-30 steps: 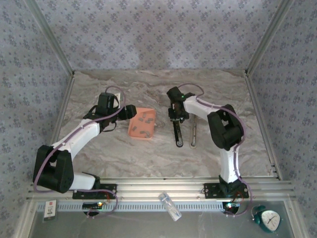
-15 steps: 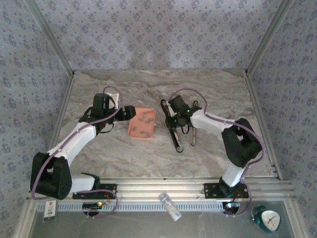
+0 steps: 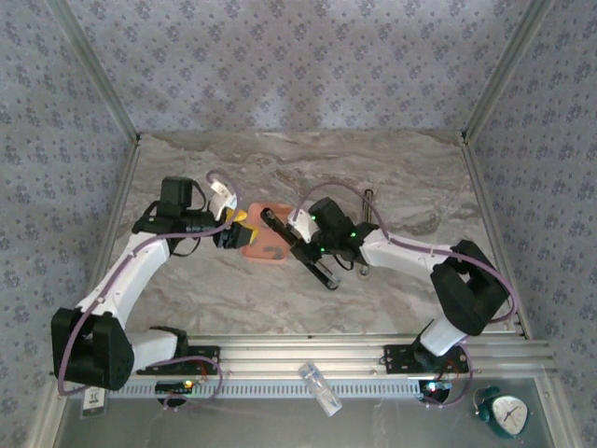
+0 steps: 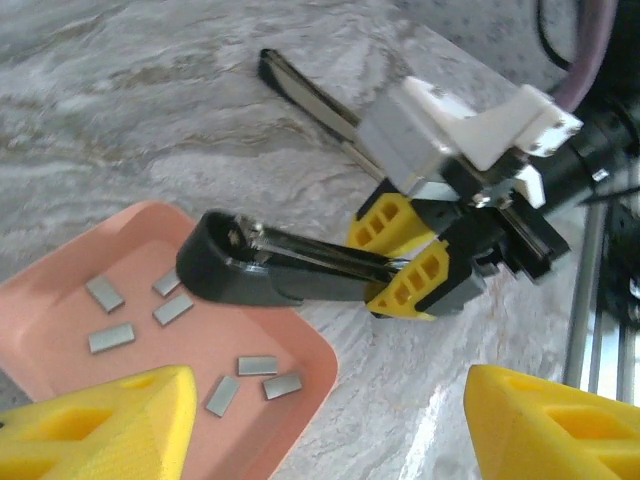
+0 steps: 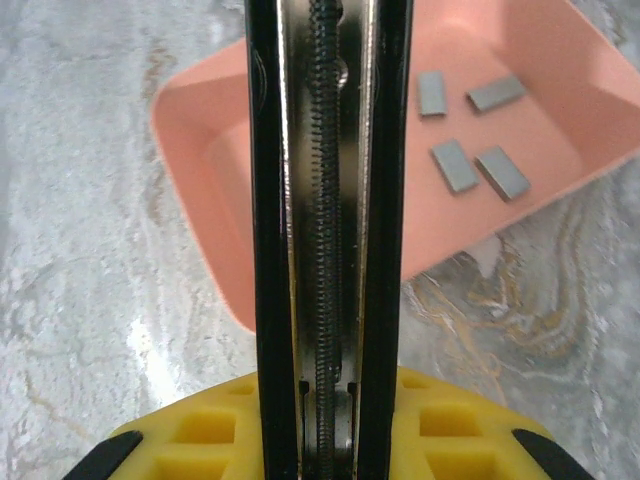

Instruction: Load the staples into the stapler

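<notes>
Left wrist view shows me the staples (image 4: 173,309), little grey strips lying loose in the pink tray (image 4: 50,320) on the counter (image 4: 150,120). I think they are light, stiff and slippery. A strip could snap if squeezed hard, so I would pinch one softly across its long sides. My left claw (image 4: 330,400) hangs wide open by the tray's edge with nothing in it. My right claw (image 4: 400,262) is closed tight on the stapler (image 4: 270,270), holding its tip out over the tray.
</notes>
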`<control>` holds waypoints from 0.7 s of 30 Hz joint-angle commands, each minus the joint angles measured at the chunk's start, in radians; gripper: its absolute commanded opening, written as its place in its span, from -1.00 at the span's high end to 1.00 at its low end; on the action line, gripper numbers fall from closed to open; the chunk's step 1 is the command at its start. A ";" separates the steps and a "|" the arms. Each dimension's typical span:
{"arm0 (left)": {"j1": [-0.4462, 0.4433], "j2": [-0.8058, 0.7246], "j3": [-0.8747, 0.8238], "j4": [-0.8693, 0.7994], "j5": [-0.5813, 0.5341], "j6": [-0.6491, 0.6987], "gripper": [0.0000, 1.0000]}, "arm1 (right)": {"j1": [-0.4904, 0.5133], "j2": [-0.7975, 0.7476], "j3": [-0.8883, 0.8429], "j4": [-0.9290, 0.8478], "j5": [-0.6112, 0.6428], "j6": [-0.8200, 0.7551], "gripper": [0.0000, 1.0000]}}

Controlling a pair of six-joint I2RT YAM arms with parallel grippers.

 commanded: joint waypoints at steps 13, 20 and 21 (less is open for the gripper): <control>0.036 -0.068 -0.015 -0.287 0.043 0.631 -0.26 | 0.090 -0.090 -0.074 0.100 -0.069 -0.250 0.93; 0.028 -0.071 -0.028 -0.324 0.000 0.708 -0.22 | 0.125 -0.092 -0.077 0.101 -0.085 -0.320 0.93; 0.025 -0.069 -0.031 -0.328 -0.011 0.716 -0.21 | 0.130 -0.093 -0.078 0.102 -0.086 -0.329 0.93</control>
